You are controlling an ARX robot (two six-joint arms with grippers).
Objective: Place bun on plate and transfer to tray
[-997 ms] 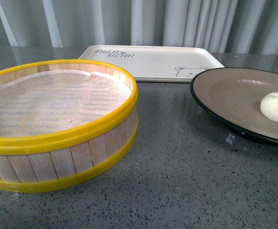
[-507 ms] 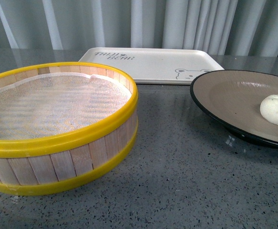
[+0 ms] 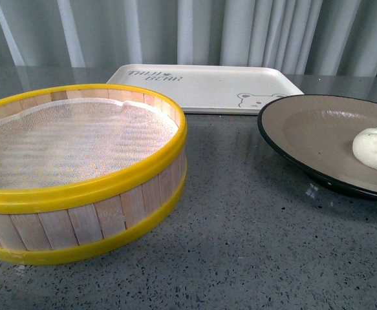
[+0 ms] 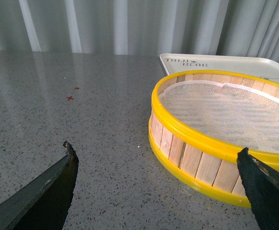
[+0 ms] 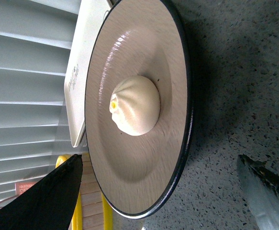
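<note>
Bkgd: pale grey pleated curtain [image 3: 240,32] behind a dark grey speckled surface [image 3: 240,245]. Neither arm shows in front view.

Objs on surface (front view):
- steamer basket [image 3: 110,213]: wood slats, yellow rims top + bottom, white mesh liner [image 3: 72,139] inside. Near left.
- tray [image 3: 201,90]: cream-white, grey lettering + bear face, lying flat at far centre, behind the basket.
- plate [image 3: 304,129]: grey-brown inside, glossy black rim, at right, partly cut by frame edge. Its far rim overlaps the tray's near-right corner in this view; touching or apart, can't tell.
- bun [image 3: 376,147]: sits on the plate's grey-brown inside. Right wrist view shows it approx. mid-plate, pleated top w/ orange dot visible.

left end effector [image 4: 157,152]: open, dark fingers [image 4: 43,191] spread wide, nothing between them. Low over the surface, just beside the basket wall. One fingertip overlaps the basket's upper yellow rim in view; contact can't tell.

right end effector [image 5: 159,163]: open, fingers [image 5: 43,201] spread wide, nothing gripped. Faces the plate + bun and is clear of the bun.

Misc: two small red marks [image 4: 70,98] on the surface, on the basket's side away from the plate.
</note>
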